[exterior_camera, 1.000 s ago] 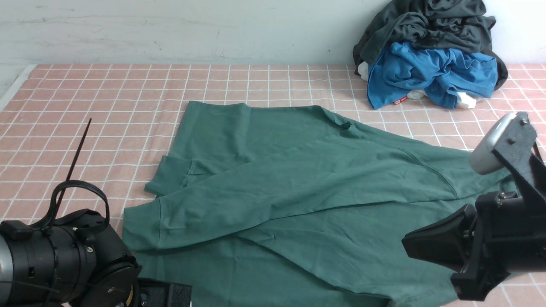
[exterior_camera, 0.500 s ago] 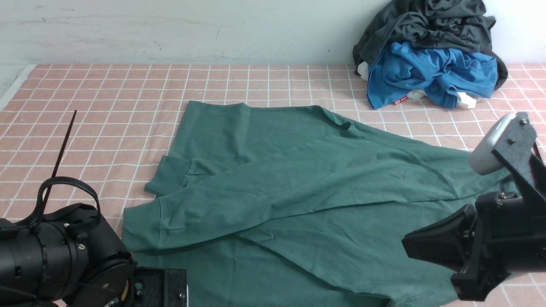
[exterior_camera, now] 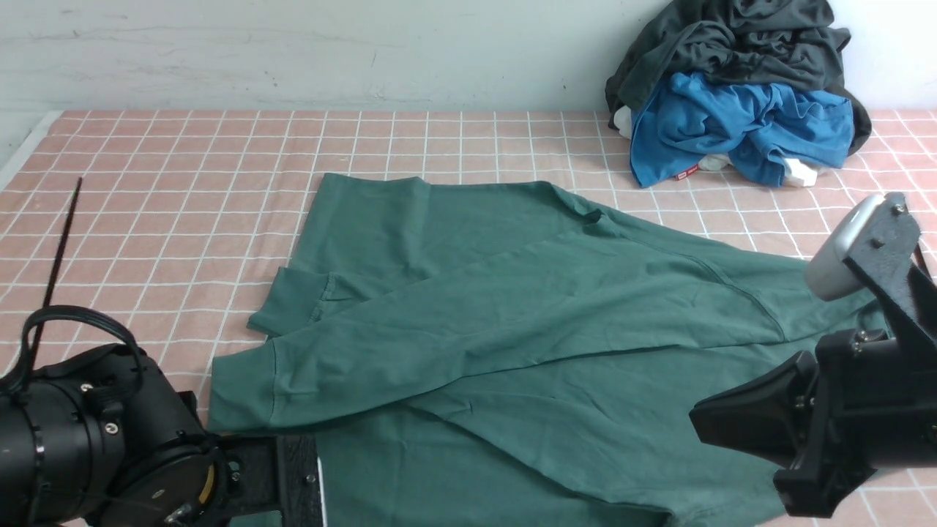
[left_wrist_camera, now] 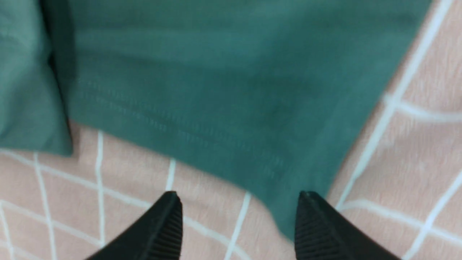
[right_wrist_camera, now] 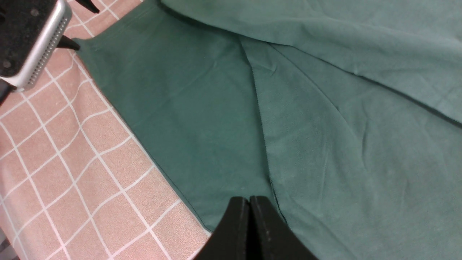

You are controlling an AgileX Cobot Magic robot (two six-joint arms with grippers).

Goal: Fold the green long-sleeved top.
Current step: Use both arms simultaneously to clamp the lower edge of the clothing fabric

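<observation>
The green long-sleeved top (exterior_camera: 512,315) lies spread on the pink checked cloth, with both sleeves folded across its body and the cuffs (exterior_camera: 293,300) towards the left. My left gripper (left_wrist_camera: 240,200) is open low over the top's near-left hem corner (left_wrist_camera: 288,213). That corner lies just inside one fingertip (left_wrist_camera: 310,216), and nothing is gripped. My right gripper (right_wrist_camera: 249,198) is shut and empty, hovering over the near-right part of the top (right_wrist_camera: 306,126). In the front view the left arm (exterior_camera: 110,439) sits at the bottom left and the right arm (exterior_camera: 827,424) at the bottom right.
A heap of a dark grey-black garment (exterior_camera: 732,44) and a bright blue garment (exterior_camera: 732,124) lies at the back right against the wall. The checked tablecloth (exterior_camera: 183,183) reaches the table's left edge (exterior_camera: 22,161).
My left arm has shifted to the left and higher at the near-left hem, and its jaws have spread wider. The top and the right arm have not moved.
</observation>
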